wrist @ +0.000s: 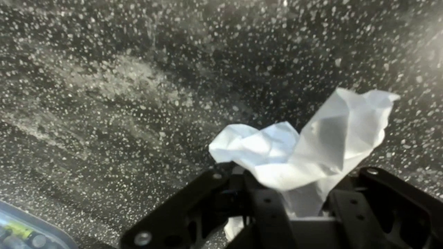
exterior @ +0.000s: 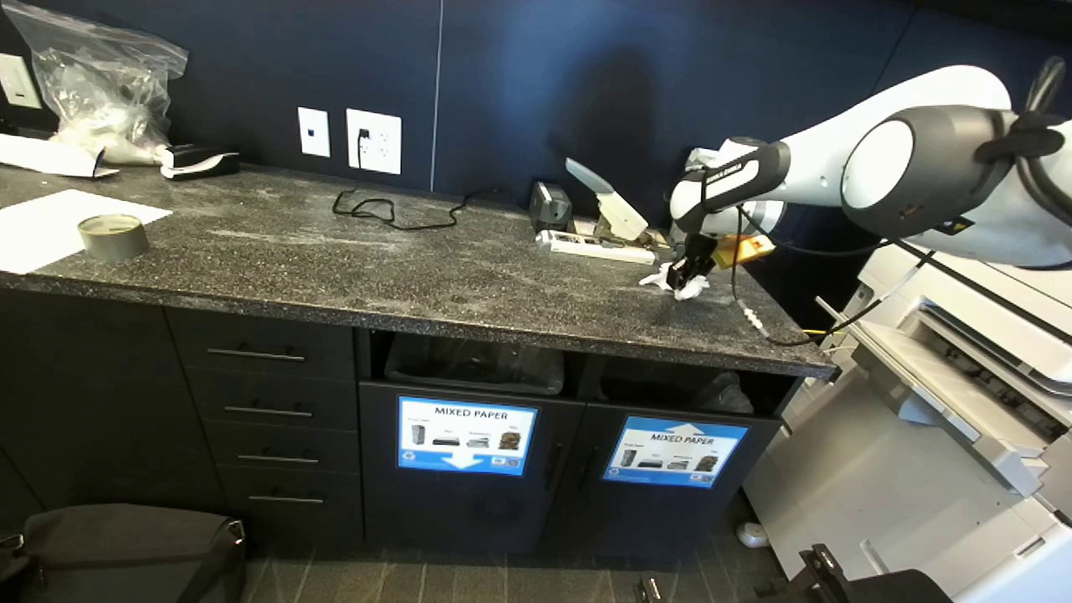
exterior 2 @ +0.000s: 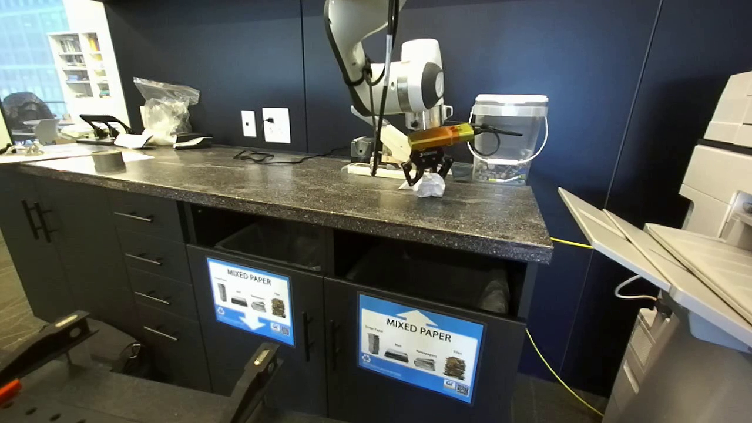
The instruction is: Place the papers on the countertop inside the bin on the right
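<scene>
- The gripper [wrist: 301, 197] is pinching one crumpled paper [wrist: 273, 147]. In the wrist view we see its two fingers [wrist: 271, 209] pressed from both sides, and the folds of the paper come out between them.
- We find this paper at the top face of the countertop [exterior: 469, 276], toward the end that is near the printer [exterior: 879, 435]. Whether its underside touches the stone, we cannot tell.
- Against the countertop in the wrist view, we notice also a small white piece [wrist: 233, 226] beside one finger; if it belongs to the same paper, we cannot say.
- In both exterior views the bin [exterior 2: 500, 352] is under the front edge of the countertop, at the printer end. On its front we read "MIXED PAPER", with an arrow that points up.
- Under the same countertop, farther from the printer end, we see a twin bin [exterior: 419, 511], where the arrow points down.
- At the back of the countertop, near the printer end, a translucent tub [exterior 2: 510, 132] stands upright.
- Toward the opposite end of the countertop we see a roll of tape [exterior: 115, 239], a flat white sheet [exterior: 38, 226] and a clear plastic bag [exterior: 105, 92].
</scene>
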You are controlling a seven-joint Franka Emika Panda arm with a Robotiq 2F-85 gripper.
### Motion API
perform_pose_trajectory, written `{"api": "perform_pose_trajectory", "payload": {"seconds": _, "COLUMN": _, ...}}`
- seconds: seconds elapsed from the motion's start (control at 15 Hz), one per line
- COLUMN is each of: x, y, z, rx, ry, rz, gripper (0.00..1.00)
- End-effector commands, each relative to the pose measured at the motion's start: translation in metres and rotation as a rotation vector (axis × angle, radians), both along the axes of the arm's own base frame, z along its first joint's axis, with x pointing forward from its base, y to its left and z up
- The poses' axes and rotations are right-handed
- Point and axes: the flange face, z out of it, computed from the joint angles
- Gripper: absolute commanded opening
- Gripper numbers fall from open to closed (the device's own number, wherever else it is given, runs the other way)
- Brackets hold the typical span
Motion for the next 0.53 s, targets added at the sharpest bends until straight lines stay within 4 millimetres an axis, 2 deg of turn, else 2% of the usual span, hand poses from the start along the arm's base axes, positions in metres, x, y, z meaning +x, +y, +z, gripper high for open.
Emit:
{"api": "perform_pose_trajectory", "payload": {"seconds": 0.0, "x": -0.033, "y": 0.013, "z": 0.008, "rx": -0.032, "ry": 0.096, "rz": 0.021, "gripper": 0.11}}
{"api": "perform_pose_trajectory", "payload": {"seconds": 0.47, "x": -0.090, "y": 0.030, "z": 0.014, "rx": -0.007, "ry": 0.170, "rz": -0.039, "gripper": 0.11}}
